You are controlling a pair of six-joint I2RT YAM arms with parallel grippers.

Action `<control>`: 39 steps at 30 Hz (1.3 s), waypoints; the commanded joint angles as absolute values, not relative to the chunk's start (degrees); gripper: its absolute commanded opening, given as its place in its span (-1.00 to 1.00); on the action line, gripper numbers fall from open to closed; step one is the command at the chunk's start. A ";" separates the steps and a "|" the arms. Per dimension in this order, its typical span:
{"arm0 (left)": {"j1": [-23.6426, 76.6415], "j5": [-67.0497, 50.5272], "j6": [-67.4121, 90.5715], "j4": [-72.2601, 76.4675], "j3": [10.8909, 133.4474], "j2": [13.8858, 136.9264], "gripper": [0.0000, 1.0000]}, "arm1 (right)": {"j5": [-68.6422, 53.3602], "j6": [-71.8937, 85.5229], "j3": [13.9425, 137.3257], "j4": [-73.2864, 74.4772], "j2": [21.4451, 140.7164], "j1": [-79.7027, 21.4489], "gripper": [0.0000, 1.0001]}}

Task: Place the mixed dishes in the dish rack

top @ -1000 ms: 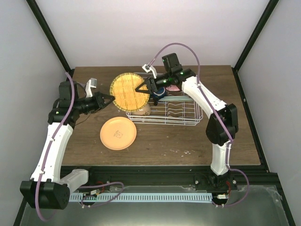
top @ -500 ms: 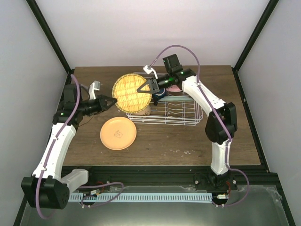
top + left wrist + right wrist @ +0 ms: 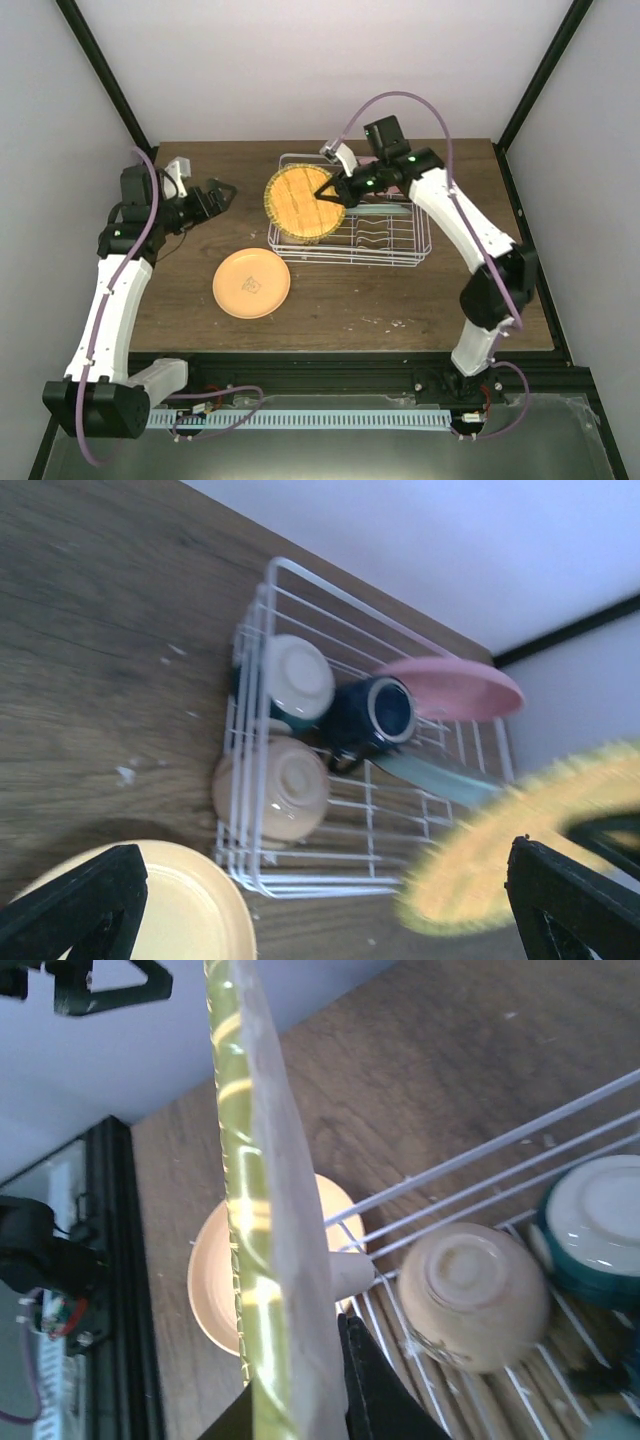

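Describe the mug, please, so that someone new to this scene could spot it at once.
Find the white wire rack on the wooden table. Among the dishes inside it, the mug sits between an upturned white-and-blue bowl and a pink plate. It is the smallest piece there and the only dark blue one, with a pale rim round its opening.

four plates (image 3: 150, 905) (image 3: 450, 688) (image 3: 500, 840), two bowls (image 3: 297, 677) (image 3: 275, 790), one mug (image 3: 378, 713), one rack (image 3: 380, 238)
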State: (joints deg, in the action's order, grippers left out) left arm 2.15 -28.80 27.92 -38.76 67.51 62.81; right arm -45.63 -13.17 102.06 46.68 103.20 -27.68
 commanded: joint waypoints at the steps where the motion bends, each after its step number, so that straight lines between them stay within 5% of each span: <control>1: -0.21 -21.37 29.20 -38.73 69.20 64.94 1.00 | -36.37 -20.80 99.20 49.90 93.53 -27.77 -0.99; 13: -0.98 -22.61 29.20 -35.33 68.72 74.27 1.00 | -7.49 -26.59 86.09 53.59 79.30 -28.96 -0.99; 39: -0.53 -22.11 29.18 -32.87 65.00 78.46 0.99 | 17.91 -50.63 67.10 37.35 65.75 -35.85 -0.99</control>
State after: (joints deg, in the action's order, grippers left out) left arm -0.71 -22.13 29.41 -33.67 65.71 78.26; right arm 11.18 -45.69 69.06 43.20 67.92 -33.61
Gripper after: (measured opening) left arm 0.997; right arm 0.054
